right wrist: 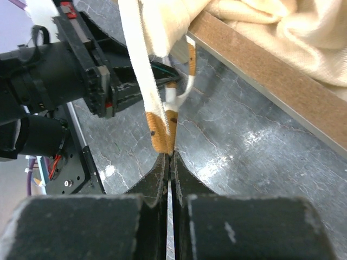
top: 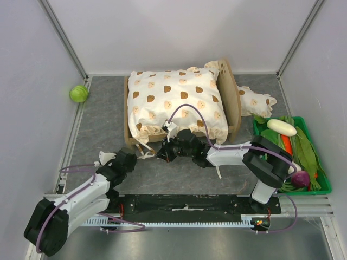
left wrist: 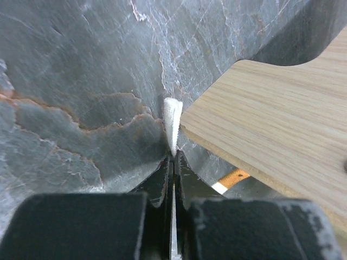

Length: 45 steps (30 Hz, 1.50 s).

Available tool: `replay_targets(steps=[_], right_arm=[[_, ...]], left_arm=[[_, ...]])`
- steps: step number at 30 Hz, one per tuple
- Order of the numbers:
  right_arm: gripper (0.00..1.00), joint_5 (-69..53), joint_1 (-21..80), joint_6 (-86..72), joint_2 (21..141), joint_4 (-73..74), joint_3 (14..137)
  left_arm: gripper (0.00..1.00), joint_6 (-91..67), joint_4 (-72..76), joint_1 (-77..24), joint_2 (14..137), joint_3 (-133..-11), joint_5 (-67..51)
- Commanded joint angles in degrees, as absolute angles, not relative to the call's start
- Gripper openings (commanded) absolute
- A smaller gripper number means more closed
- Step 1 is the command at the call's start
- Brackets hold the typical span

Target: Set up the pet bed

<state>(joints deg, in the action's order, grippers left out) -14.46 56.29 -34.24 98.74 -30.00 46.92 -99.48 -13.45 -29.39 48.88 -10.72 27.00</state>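
Pet bed (top: pixel 233 100): located at table centre toward the far side, beyond both arms, w/ headboard at the right end. The frame is largely covered by a bear-print cushion (top: pixel 176 103), which is draped over the near rail.

L gripper (left wrist: pixel 173 158): fingers (left wrist: pixel 161 184) are pressed together. A white tie (left wrist: pixel 172 120) is pinched at the tips and projects straight out from them. A light-wood bed panel is seen just right of the tie in the L wrist view, above the grey stone-look table (left wrist: pixel 81 81).

R gripper (right wrist: pixel 169 156): fingers (right wrist: pixel 187 184) are pressed together. A brown-tipped tie (right wrist: pixel 158 132) is pinched at the tips and is run up toward the cushion edge. The bed's near rail is seen to the right of it in the R wrist view; the L arm is seen at left, near.

In the top view both grippers are positioned close together off the bed's near-left corner, on the near side of the rail.

Further out: a frilled pillow (top: pixel 256 102) is laid right of the headboard, approx. touching it. A green tray (top: pixel 320 189) of vegetables is placed at the right edge. A green round fruit (top: pixel 78 93) is located at the far-left corner, well apart from the bed.
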Motion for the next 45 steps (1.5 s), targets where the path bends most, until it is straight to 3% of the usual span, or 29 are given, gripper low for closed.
replay_targets(steps=[1,6,16,21,26,34,39,45], right_arm=[[0.02,-10.56,56.16,-29.98,94.57,-25.50,48.34],[0.01,-6.07,56.16,-25.24,91.50,-18.64,49.48],[0.00,-9.76,56.16,-19.51,90.88,-11.79,51.77],[0.00,3.94,56.08,-20.21,85.44,-9.50,49.49],[0.00,8.52,56.07,-19.25,81.56,-7.22,51.14],[0.00,6.16,56.25,-22.14,85.07,-7.98,48.61],[0.00,6.06,56.34,-24.87,86.39,-11.86,45.35],[0.00,7.29,56.25,-26.54,89.73,-14.76,44.82]], left_arm=[[0.02,-90.82,-23.89,-29.44,42.99,-13.61,34.80],[0.02,-81.50,-32.41,-29.01,35.26,-18.27,41.39],[0.02,-71.11,-33.14,-25.58,34.89,-22.24,43.59],[0.02,-65.59,-34.63,-23.56,33.58,-24.16,46.84],[0.02,-62.40,-34.71,-21.54,37.07,-25.49,48.95],[0.02,-53.80,-34.81,-12.40,37.89,-29.53,50.28],[0.02,-44.67,-30.94,-5.38,36.21,-30.32,46.50],[0.02,-44.91,-29.45,2.61,38.40,-31.73,40.34]])
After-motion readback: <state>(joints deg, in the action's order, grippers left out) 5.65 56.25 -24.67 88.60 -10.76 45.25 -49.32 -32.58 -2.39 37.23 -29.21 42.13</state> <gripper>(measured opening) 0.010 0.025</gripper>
